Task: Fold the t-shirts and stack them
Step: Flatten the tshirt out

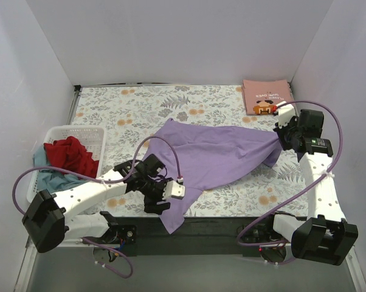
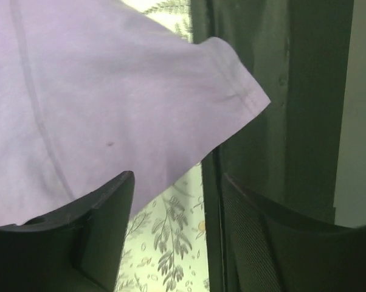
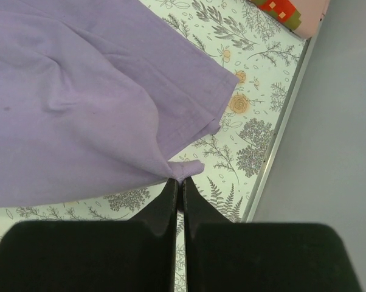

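One lavender t-shirt (image 1: 213,155) — right gripper (image 3: 178,182) clamped on its edge, left gripper (image 2: 177,179) parted at its corner.

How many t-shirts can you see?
4: the purple t-shirt across the table, the pink t-shirt folded at the far right corner, the red t-shirt and grey-blue t-shirt bunched in the white basket, left. More may hide underneath.

The lavender t-shirt (image 1: 213,152) is showing one plain purple all over; the pink t-shirt (image 1: 265,96) is wearing salmon with a brown cartoon print and white lettering; the red t-shirt (image 1: 70,155) and the grey-blue t-shirt (image 1: 48,179) are showing against a white basket (image 1: 93,141); the table cloth (image 1: 128,106) is carrying grey leaves and orange blossoms on white; purple cables (image 1: 341,135) are standing out against white-and-black arms (image 1: 86,194).
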Robot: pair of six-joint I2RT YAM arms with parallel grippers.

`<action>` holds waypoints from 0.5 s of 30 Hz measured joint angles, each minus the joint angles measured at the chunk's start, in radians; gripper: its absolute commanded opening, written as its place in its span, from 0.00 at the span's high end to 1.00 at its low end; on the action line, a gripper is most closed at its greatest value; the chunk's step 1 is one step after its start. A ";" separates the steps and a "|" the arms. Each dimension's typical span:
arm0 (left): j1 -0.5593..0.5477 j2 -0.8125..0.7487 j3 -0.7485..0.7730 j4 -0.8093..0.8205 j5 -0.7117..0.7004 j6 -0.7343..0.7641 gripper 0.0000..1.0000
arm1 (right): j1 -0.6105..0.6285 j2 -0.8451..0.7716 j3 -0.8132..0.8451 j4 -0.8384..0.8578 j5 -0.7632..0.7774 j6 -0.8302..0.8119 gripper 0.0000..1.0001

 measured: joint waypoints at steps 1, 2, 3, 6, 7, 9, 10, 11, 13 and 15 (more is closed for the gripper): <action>-0.025 0.001 -0.018 0.022 -0.013 -0.008 0.34 | 0.000 0.001 -0.002 -0.002 0.003 0.000 0.99; -0.053 0.003 -0.039 0.048 -0.034 -0.022 0.34 | 0.000 0.002 -0.003 -0.001 0.005 0.000 0.99; -0.069 0.005 -0.053 0.069 -0.056 -0.034 0.34 | 0.000 0.003 -0.003 -0.001 0.006 -0.001 0.99; -0.114 0.015 -0.091 0.148 -0.130 -0.052 0.34 | 0.000 0.003 -0.003 -0.001 0.011 -0.001 0.99; -0.130 0.016 -0.100 0.167 -0.146 -0.056 0.35 | 0.000 0.003 -0.003 -0.001 0.013 -0.001 0.99; -0.177 0.017 -0.120 0.206 -0.187 -0.061 0.37 | 0.000 0.005 -0.003 0.000 0.015 -0.001 0.99; -0.198 0.017 -0.131 0.227 -0.204 -0.062 0.37 | 0.000 0.009 -0.003 0.000 0.018 -0.001 0.99; -0.214 0.018 -0.140 0.243 -0.217 -0.061 0.38 | 0.000 0.013 -0.003 0.000 0.019 -0.001 0.99; -0.242 0.029 -0.160 0.276 -0.246 -0.057 0.38 | 0.000 0.023 -0.003 0.000 0.022 -0.001 0.99; -0.254 0.040 -0.186 0.305 -0.268 -0.048 0.47 | 0.000 0.032 -0.003 0.000 0.026 -0.001 0.99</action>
